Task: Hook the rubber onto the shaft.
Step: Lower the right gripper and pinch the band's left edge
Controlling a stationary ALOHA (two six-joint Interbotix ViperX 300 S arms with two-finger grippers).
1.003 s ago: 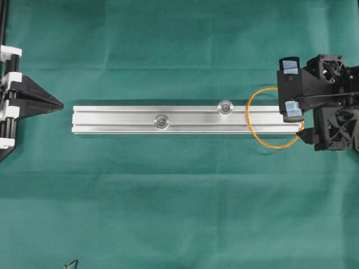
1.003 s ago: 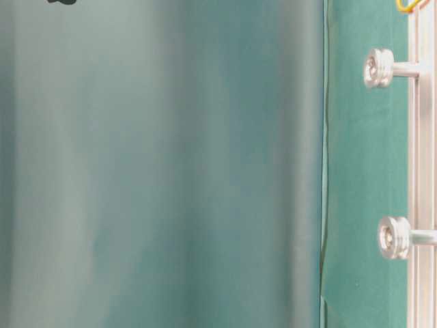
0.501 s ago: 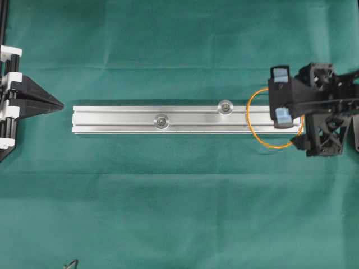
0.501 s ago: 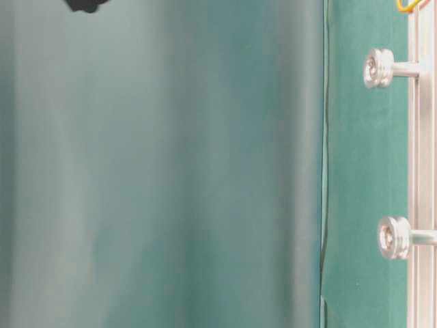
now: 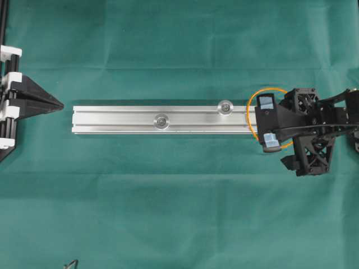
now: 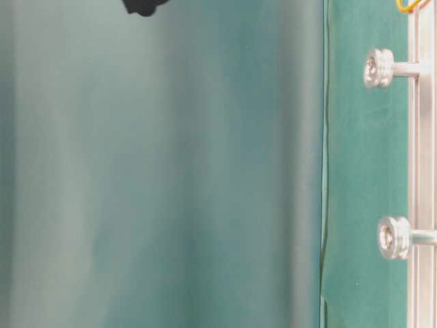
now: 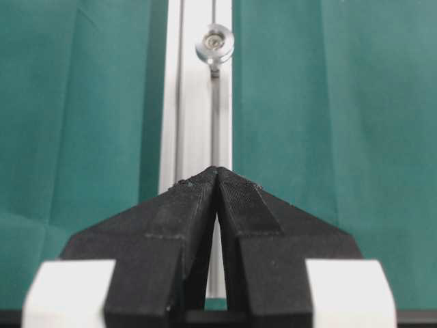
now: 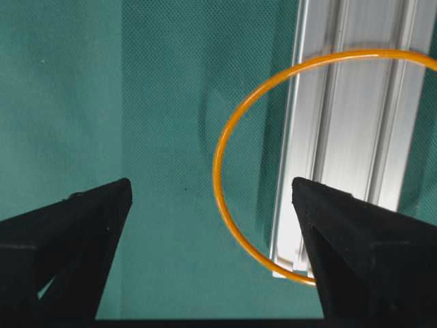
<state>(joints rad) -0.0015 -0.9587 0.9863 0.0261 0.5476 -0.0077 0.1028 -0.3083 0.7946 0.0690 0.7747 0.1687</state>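
Observation:
The rubber (image 5: 269,88), a thin orange loop, lies over the right end of the silver rail (image 5: 112,119) and partly on the green cloth. Two pulley-topped shafts (image 5: 225,106) (image 5: 161,120) stand on the rail, both left of the loop and apart from it. My right gripper (image 5: 267,121) hovers open over the loop. In the right wrist view the rubber (image 8: 216,171) curves between the spread fingers (image 8: 75,232), untouched, next to the rail's end (image 8: 355,123). My left gripper (image 5: 56,105) is shut and empty just off the rail's left end. From the left wrist, its tip (image 7: 217,171) points along the rail toward a shaft (image 7: 214,46).
Green cloth (image 5: 179,213) covers the table all around the rail. The table-level view shows the two shafts (image 6: 379,67) (image 6: 392,237) sticking out from the rail, a bit of the rubber (image 6: 407,7) at the top edge, and a dark gripper part (image 6: 143,5).
My right gripper has moved left and lower, from beyond the rail's right end to above the orange loop, staying open. The rubber and the left gripper have not moved.

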